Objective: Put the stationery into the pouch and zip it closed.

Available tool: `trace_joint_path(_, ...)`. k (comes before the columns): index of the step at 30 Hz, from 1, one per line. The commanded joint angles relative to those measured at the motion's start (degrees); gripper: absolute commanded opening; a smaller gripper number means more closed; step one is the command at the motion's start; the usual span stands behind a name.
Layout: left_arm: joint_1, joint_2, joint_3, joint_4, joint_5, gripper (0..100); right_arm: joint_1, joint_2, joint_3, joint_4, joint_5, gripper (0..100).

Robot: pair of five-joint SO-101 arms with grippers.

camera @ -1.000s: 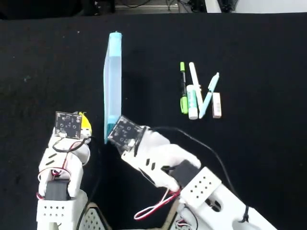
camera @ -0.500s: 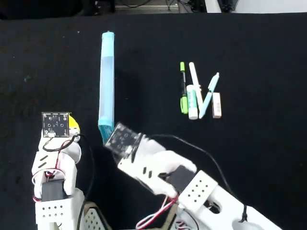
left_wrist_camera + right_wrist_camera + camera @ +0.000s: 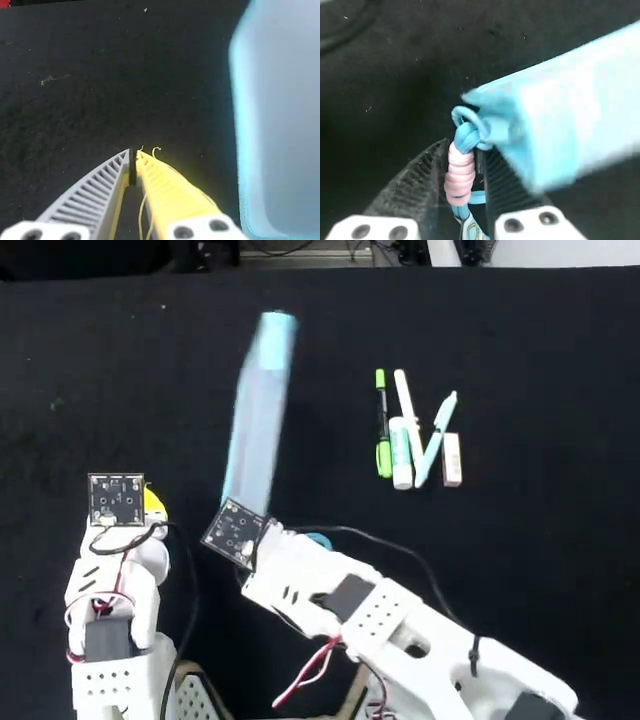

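Observation:
The long light-blue pouch (image 3: 258, 410) lies slanted on the black table (image 3: 540, 360), its near end at my right gripper (image 3: 243, 518). In the right wrist view that gripper (image 3: 463, 150) is shut on the zipper pull (image 3: 461, 172), a blue cord with pink beads tied to the pouch (image 3: 560, 130) corner. My left gripper (image 3: 133, 154) is shut with nothing in it, left of the pouch (image 3: 280, 125) and apart from it; its yellow finger (image 3: 152, 500) shows from above. The stationery lies right of the pouch: a green highlighter (image 3: 383, 430), white pen (image 3: 407, 405), glue stick (image 3: 401, 458), light-blue pen (image 3: 437, 438) and eraser (image 3: 452, 459).
The black table runs wide on the far left and far right. The right arm's body (image 3: 400, 630) and its cable (image 3: 400, 540) cross the near middle. Dark equipment stands beyond the table's far edge (image 3: 300, 268).
The pouch's far end has swung to the right and the pouch has tipped off its edge. My right gripper pulled its near end nearer. The left gripper drew away to the left, then held still.

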Motion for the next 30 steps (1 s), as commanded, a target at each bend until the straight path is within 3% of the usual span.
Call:
trace_joint_path(1, -0.6, -0.2, -4.0, 0.2, -0.4, 3, -0.4, 0.7, -4.0, -0.8, -0.1, 1.1)
trace_joint_path(8, -0.6, -0.2, -3.9, 0.2, -0.4, 3, 5.2, 0.7, -12.4, 12.2, -0.1, 1.1)
trace_joint_path(17, -0.2, -0.2, -2.4, 0.0, -0.4, 3, 17.9, 0.7, -36.7, 38.1, -0.1, 1.1)
trace_joint_path(20, 0.0, -0.2, -2.4, 0.0, -0.2, 3, 21.4, 1.1, -47.2, 46.0, 3.7, 1.1)
trace_joint_path(26, -0.1, -0.2, -2.4, 0.0, -0.1, 3, 22.2, 1.3, -65.5, 61.2, 8.3, 1.1)
trace_joint_path(30, -0.4, -0.2, -2.4, 0.0, -0.1, 3, 22.3, 1.3, -73.3, 65.8, 8.3, 1.1)
